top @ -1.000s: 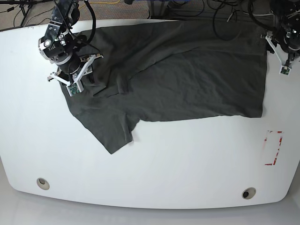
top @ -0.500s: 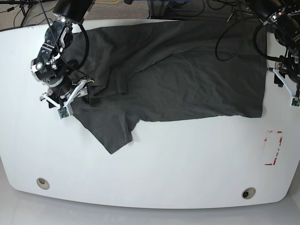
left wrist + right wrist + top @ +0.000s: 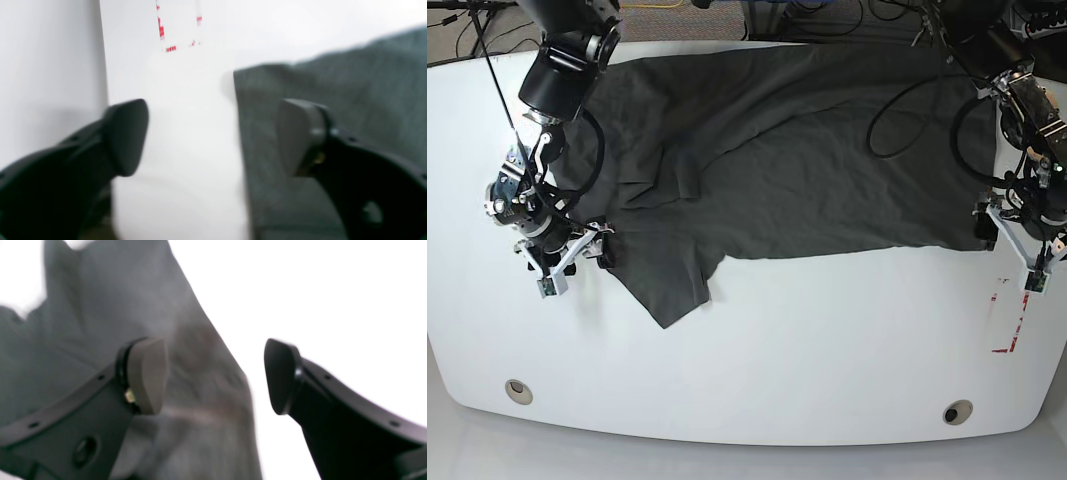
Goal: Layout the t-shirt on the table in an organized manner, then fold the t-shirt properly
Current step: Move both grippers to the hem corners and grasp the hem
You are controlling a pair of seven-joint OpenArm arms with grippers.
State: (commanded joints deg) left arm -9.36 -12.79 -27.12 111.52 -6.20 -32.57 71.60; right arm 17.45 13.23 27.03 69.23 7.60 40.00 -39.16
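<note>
Laying-out step, by the look of it, not folding. Dark grey t-shirt (image 3: 797, 150) spread across the far half of the white worktop (image 3: 777, 370), wrinkled, one sleeve (image 3: 667, 285) skewed toward the near side and a diagonal ridge running across the body. Right end effector (image 3: 567, 262) low at the sleeve-side edge, jaws parted and empty, one pad over cloth and the other over bare worktop. Left end effector (image 3: 1015, 238) at the near hem corner (image 3: 977, 243), likewise agape with nothing held, straddling the cloth edge; red rectangle mark (image 3: 1010, 315) just beyond. Wrist views blurred. Next, probably: lower onto each edge, close on the fabric, then pull outward and toward the near side to flatten the body and straighten the sleeve before any fold.
</note>
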